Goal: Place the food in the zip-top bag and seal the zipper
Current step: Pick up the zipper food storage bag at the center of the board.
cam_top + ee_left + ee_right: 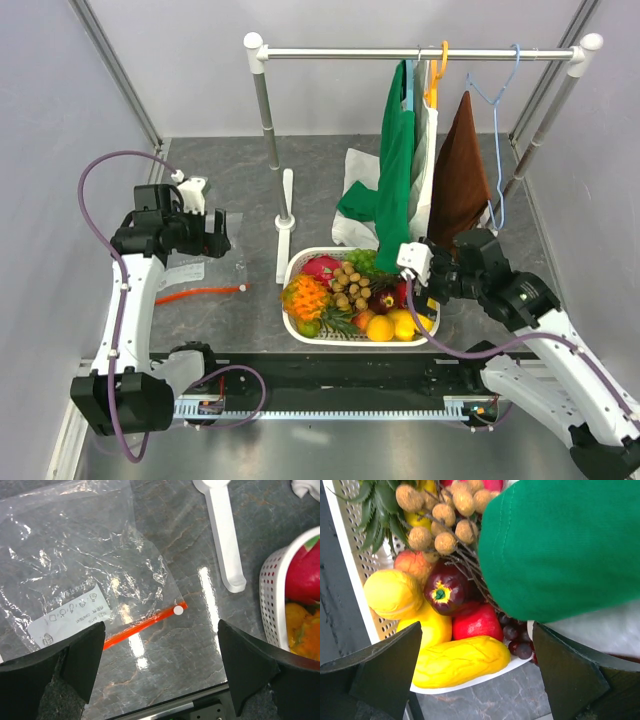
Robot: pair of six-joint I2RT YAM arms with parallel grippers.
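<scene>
The clear zip-top bag lies flat on the grey table at the left, its white label facing up. Its orange-red zipper runs along the near edge, with the white slider at the right end. My left gripper is open and empty above the bag; in the left wrist view the zipper shows between its fingertips. The orange pineapple and yellow lemon-like pieces lie in the white slotted basket. My right gripper is open and empty over the yellow pieces.
A clothes rack stands at the back with a green cloth, a white cloth and a brown cloth on hangers. The green cloth hangs over the basket's far side. A white stand lies between bag and basket.
</scene>
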